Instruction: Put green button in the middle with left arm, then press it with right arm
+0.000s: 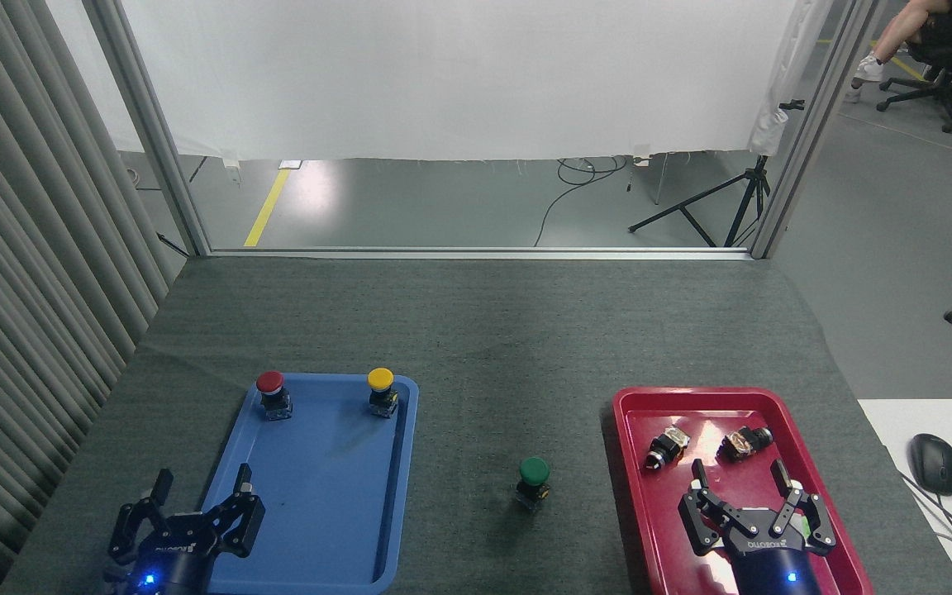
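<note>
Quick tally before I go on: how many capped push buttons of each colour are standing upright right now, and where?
Green button: 1, on the bare mat
Red button: 1, in the blue tray
Yellow button: 1, in the blue tray
Total: 3

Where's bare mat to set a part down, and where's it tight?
Free: the whole far mat beyond both trays; also the strip between blue tray and red tray, apart from the green button. Crowded: red tray, with parts and right gripper above it.
</note>
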Robot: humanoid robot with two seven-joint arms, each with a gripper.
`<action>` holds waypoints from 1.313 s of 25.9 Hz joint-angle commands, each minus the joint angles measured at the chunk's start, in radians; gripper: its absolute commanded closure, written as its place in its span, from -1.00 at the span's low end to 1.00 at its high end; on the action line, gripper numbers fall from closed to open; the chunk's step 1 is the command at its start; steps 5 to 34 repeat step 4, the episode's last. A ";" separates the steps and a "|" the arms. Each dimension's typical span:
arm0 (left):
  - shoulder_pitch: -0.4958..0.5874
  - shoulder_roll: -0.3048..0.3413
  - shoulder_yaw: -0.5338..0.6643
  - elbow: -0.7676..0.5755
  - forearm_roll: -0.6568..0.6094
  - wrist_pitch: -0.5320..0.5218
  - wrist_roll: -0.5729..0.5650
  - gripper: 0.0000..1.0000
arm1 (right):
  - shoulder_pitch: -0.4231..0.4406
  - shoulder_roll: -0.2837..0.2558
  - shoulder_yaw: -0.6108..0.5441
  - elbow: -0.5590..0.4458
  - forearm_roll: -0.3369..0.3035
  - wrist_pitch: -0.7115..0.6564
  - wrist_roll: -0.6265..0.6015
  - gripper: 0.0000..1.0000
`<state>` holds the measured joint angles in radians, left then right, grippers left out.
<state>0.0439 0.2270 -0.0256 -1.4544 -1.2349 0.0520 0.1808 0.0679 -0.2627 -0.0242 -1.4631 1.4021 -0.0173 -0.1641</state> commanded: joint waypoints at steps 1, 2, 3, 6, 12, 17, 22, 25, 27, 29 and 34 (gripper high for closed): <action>0.004 0.000 0.013 0.000 0.023 0.000 0.000 -0.98 | 0.013 -0.003 0.000 -0.016 0.000 0.005 0.000 -1.00; 0.004 0.000 0.016 -0.001 0.029 0.000 -0.001 -0.98 | 0.015 -0.003 0.000 -0.019 0.000 0.007 0.000 -1.00; 0.004 0.000 0.016 -0.001 0.034 0.000 0.000 -0.98 | 0.015 -0.001 0.000 -0.020 0.000 0.007 -0.002 -1.00; 0.004 0.000 0.016 -0.001 0.034 0.000 0.000 -0.98 | 0.015 -0.003 0.000 -0.020 0.000 0.008 -0.003 -1.00; 0.004 0.000 0.016 -0.001 0.034 0.000 0.000 -0.98 | 0.015 -0.003 0.000 -0.020 0.000 0.008 -0.003 -1.00; 0.004 0.000 0.016 -0.001 0.034 0.000 0.000 -0.98 | 0.015 -0.003 0.000 -0.020 0.000 0.008 -0.003 -1.00; 0.004 0.000 0.016 -0.001 0.034 0.000 0.000 -0.98 | 0.015 -0.003 0.000 -0.020 0.000 0.008 -0.003 -1.00; 0.004 0.000 0.016 -0.001 0.034 0.000 0.000 -0.98 | 0.015 -0.003 0.000 -0.020 0.000 0.008 -0.003 -1.00; 0.004 0.000 0.016 -0.001 0.034 0.000 0.000 -0.98 | 0.015 -0.003 0.000 -0.020 0.000 0.008 -0.003 -1.00; 0.004 0.000 0.016 -0.001 0.034 0.000 0.000 -0.98 | 0.015 -0.003 0.000 -0.020 0.000 0.008 -0.003 -1.00; 0.004 0.000 0.016 -0.001 0.034 0.000 0.000 -0.98 | 0.015 -0.003 0.000 -0.020 0.000 0.008 -0.003 -1.00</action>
